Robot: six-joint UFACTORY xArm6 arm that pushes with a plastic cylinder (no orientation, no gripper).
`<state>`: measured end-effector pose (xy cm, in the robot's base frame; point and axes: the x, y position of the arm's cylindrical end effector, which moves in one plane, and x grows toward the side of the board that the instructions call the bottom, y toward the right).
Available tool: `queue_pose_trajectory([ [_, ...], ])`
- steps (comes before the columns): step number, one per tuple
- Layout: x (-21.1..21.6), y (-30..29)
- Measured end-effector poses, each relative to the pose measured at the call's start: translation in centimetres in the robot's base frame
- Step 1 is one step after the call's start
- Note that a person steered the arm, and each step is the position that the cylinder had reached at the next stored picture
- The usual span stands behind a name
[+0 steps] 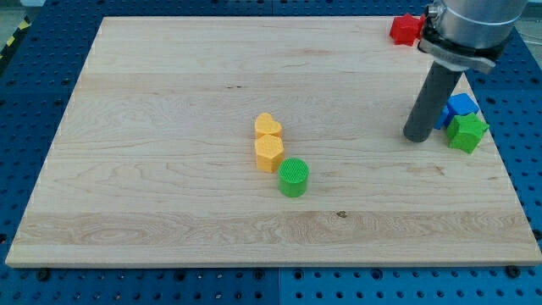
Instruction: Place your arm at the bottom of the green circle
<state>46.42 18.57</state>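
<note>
The green circle (294, 177) is a short green cylinder standing a little below the middle of the wooden board (169, 102). My tip (416, 136) is the lower end of the dark rod at the view's right. It lies well to the right of the green circle and slightly higher in the view. It touches no block.
A yellow heart (268, 126) and a yellow hexagon (268, 153) sit just up-left of the green circle. A green star (467, 132) and a blue block (458, 108) lie just right of my tip. A red block (406, 30) sits at the top right edge.
</note>
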Motion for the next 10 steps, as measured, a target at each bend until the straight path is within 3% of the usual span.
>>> queue_pose_trajectory([
  [4, 9.0, -3.1],
  [6, 9.5, -8.9],
  [8, 9.9, -9.2],
  [10, 11.6, -13.1],
])
